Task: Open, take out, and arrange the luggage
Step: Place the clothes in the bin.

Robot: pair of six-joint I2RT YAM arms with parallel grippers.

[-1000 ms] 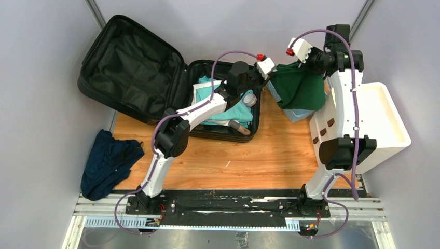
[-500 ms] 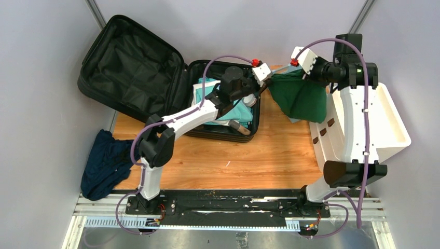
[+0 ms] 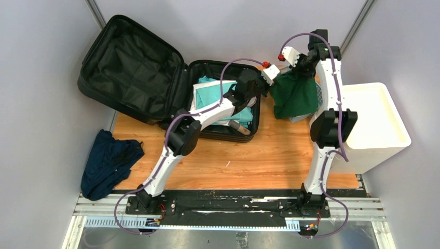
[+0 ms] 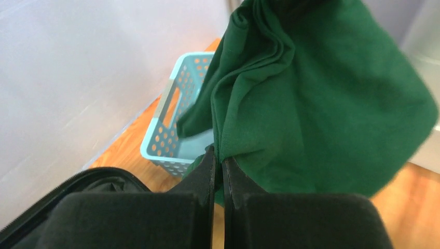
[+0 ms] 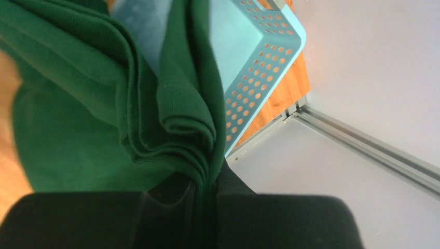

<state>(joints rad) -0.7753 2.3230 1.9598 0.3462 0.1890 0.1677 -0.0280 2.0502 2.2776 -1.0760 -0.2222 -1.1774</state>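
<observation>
Luggage [image 3: 132, 67] is laid open at the back left of the wooden table [image 3: 249, 155], its black-lined lid thrown back to the left, and teal clothing [image 3: 207, 96] is seen in its base. A white drawer unit [image 3: 373, 122] is set at the right edge. A dark green garment [image 3: 293, 96] is held up between both arms, and a light-blue mesh basket [image 4: 166, 140] is partly hidden behind it. The left gripper [image 4: 218, 158] is clamped on one edge of the garment; the right gripper [image 5: 205, 179] is pinched on its gathered folds.

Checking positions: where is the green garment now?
Top view, right of the open luggage: green garment hangs over the blue basket, pinched by left gripper and right gripper.
</observation>
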